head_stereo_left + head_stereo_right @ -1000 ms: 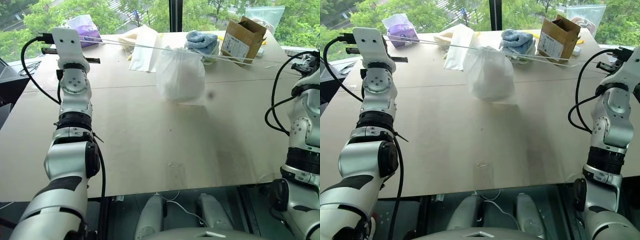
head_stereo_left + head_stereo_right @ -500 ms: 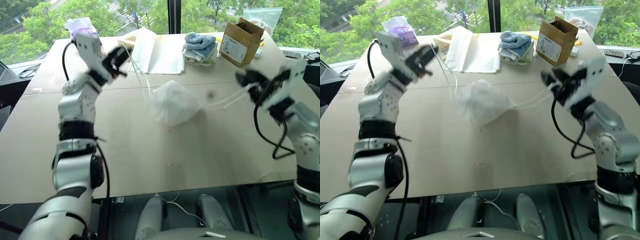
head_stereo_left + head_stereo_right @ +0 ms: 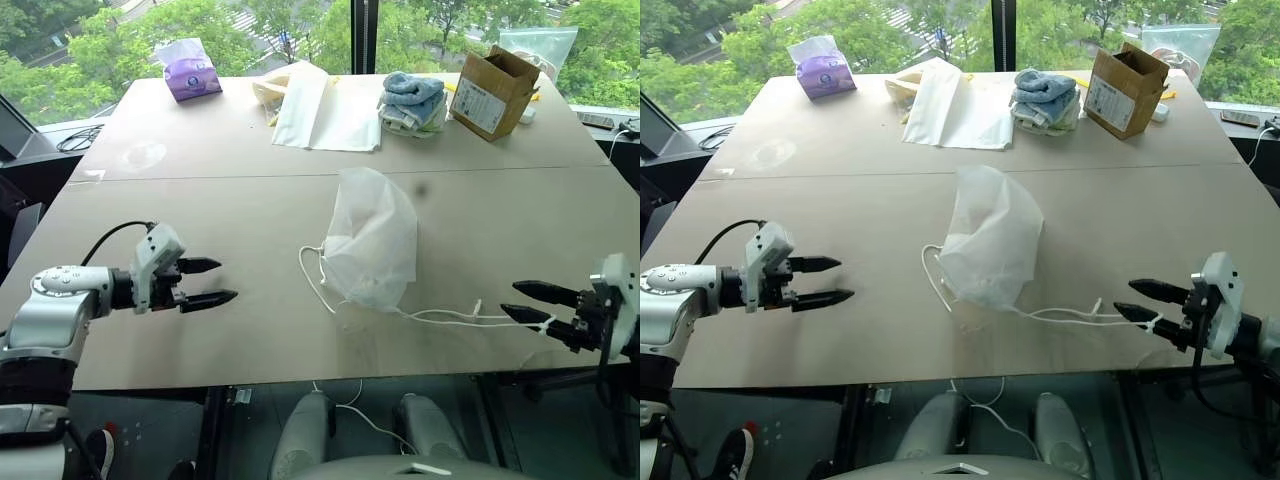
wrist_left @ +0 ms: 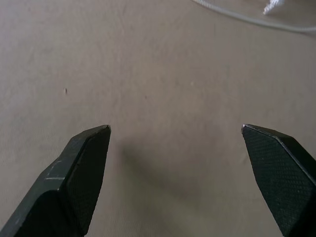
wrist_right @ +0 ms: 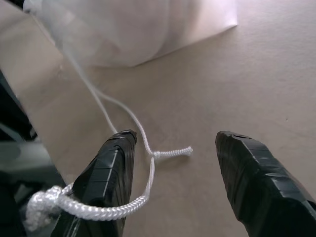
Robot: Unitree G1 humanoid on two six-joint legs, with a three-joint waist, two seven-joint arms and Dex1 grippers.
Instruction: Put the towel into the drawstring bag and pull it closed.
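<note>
- Left tool (image 3: pixel 212 281) hovers low over the near-left bench (image 3: pixel 250 210), fingers spread wide, holding nothing.
- Right tool (image 3: pixel 530 302) at the near-right edge stands parted; a white cord (image 5: pixel 123 207) lies draped over one finger (image 5: pixel 106 182), its knotted end beside it, not pinched.
- Drawstring bag (image 3: pixel 375 240) lies mid-bench, mouth gathered toward the near edge, cords trailing toward the right tool.
- The towel inside is only a pale bulk through the fabric; hard to make out.
- Far edge: purple tissue pack (image 3: pixel 188 73), flat white sheets (image 3: pixel 325 108), stacked blue towels (image 3: pixel 412 98), cardboard box (image 3: pixel 490 92), clear zip bag (image 3: pixel 540 45) partly hidden behind it.
</note>
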